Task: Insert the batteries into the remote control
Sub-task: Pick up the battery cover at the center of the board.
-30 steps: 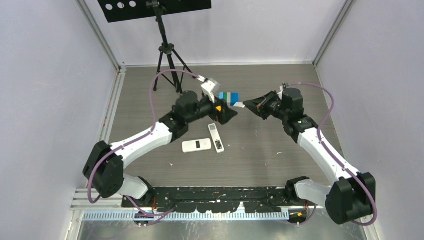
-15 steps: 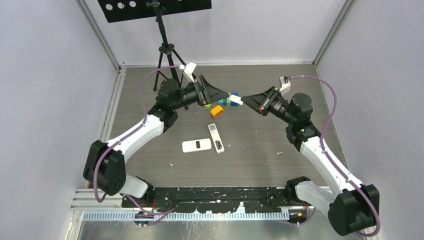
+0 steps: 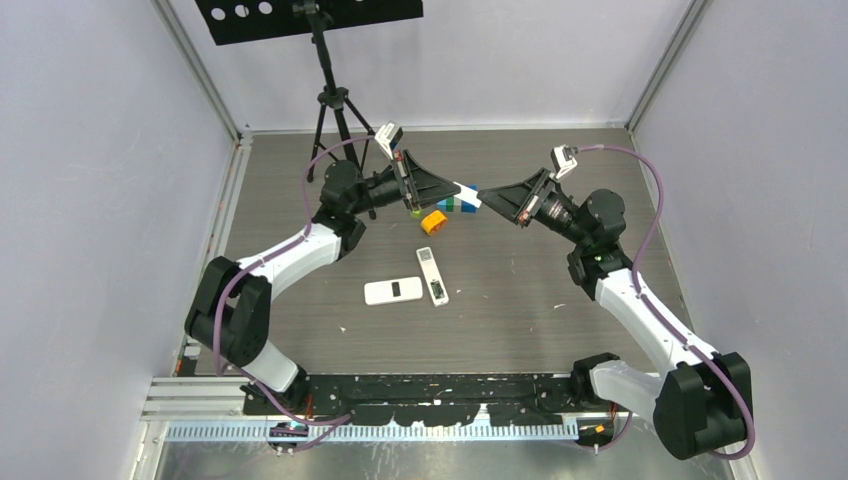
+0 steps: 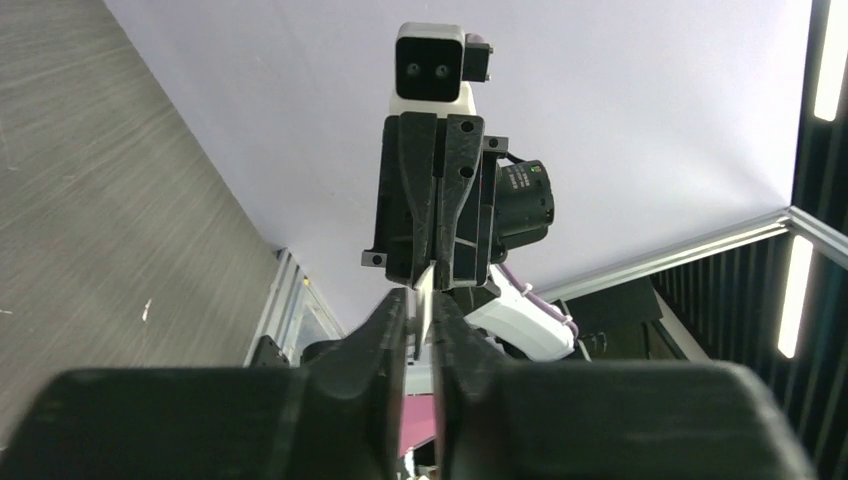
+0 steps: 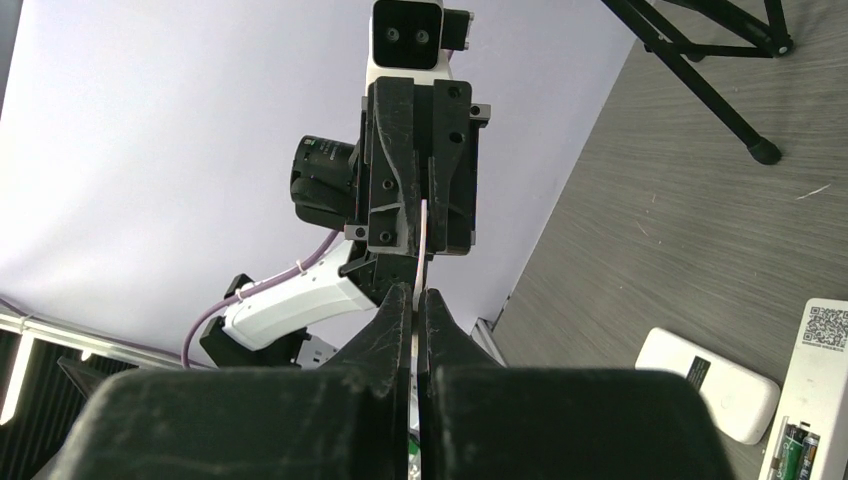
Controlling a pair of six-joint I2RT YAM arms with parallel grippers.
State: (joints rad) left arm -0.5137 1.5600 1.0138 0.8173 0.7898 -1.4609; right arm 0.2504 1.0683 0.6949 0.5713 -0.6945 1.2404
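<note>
White plate, thin and flat, hung above the table between both tools in the top view: the left gripper met it from the left, the right gripper from the right, above an orange block and blue blocks. Closer in lay the remote, its long axis running near to far and its far end leaning a little left, with a dark slot at its near end; batteries could not be made out there. A second remote lay crosswise just beside it on the left.

Left wrist view showed the plate edge-on, upright, between the left fingers, which stood close on either side; whether they pressed it could not be told. The right gripper faced them, jaws together on the plate's far end.

Right wrist view alone gave the batteries: dark-green cylinders side by side in the remote's slot, lying along its length; the second remote lay beside it. The right fingers were pinched tight on the plate's edge
</note>
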